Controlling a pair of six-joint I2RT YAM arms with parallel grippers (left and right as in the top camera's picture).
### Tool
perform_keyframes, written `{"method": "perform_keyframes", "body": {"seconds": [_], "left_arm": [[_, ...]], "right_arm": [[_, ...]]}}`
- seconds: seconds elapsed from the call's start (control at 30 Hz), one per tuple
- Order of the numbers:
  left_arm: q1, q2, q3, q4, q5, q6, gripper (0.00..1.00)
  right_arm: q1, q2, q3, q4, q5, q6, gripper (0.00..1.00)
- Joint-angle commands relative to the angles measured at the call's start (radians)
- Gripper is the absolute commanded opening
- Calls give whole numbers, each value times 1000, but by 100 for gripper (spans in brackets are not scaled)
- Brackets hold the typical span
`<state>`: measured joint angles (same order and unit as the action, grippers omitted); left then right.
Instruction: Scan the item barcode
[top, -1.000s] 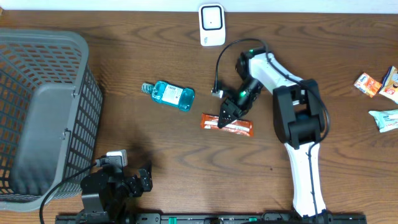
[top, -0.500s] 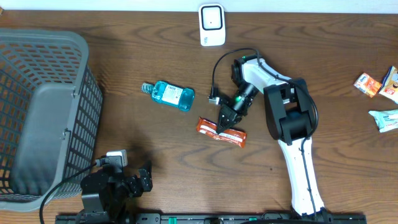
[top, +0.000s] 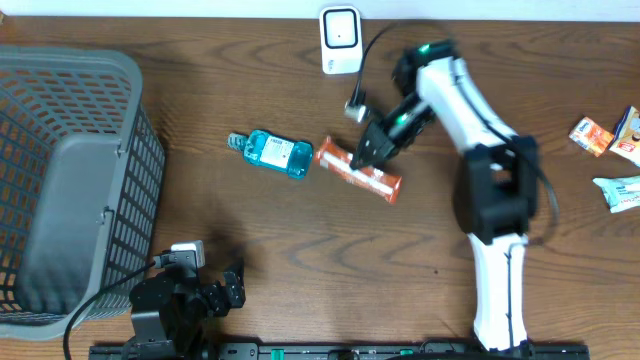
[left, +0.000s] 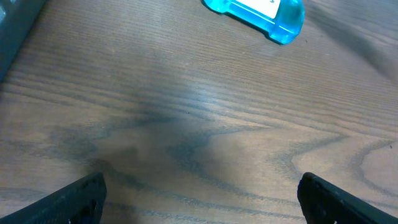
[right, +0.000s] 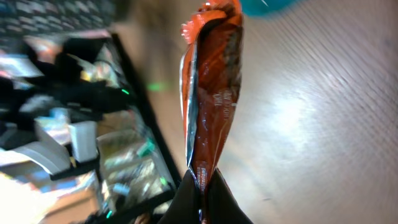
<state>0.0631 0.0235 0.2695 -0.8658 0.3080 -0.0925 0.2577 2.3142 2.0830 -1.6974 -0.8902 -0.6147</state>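
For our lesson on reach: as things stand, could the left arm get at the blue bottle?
Probably yes. The left gripper is open, with bare table between it and the bottle. The orange packet in the right gripper is close beside the bottle and might crowd it.

Basket (top: 100, 62) sits on the table's (top: 300, 250) left end, with the scanner (top: 341, 39) at the back edge, centre. Mid-table lies the bottle (top: 272, 153), and just to its right is the snack packet (top: 382, 182) — pinched near its middle by the right gripper (top: 360, 158), which sits between packet and scanner. Loose packets (top: 600, 135) lie far right. Left gripper (top: 228, 288) hangs at the front edge — just off the basket's near right corner.
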Motion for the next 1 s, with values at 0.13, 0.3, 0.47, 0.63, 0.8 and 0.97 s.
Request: {"method": "perform_keyframes", "body": {"seconds": [0.13, 0.3, 0.47, 0.63, 0.8, 0.97], "left_arm": [[-4, -5, 2, -9, -3, 6, 98], [-4, -5, 2, -9, -3, 6, 98], [-4, -5, 2, -9, -3, 6, 98], [-4, -5, 2, -9, -3, 6, 98], [-4, -5, 2, -9, -3, 6, 98], [-4, -5, 2, -9, -3, 6, 98]], "right_arm": [[-1, -298, 24, -2, -134, 427, 1], [6, -388, -2, -2, -288, 468, 1], [12, -433, -4, -2, -335, 468, 1], [19, -437, -4, 4, -261, 402, 1], [78, -436, -5, 63, 25, 159, 1], [164, -431, -5, 257, 187, 137, 1]]}}
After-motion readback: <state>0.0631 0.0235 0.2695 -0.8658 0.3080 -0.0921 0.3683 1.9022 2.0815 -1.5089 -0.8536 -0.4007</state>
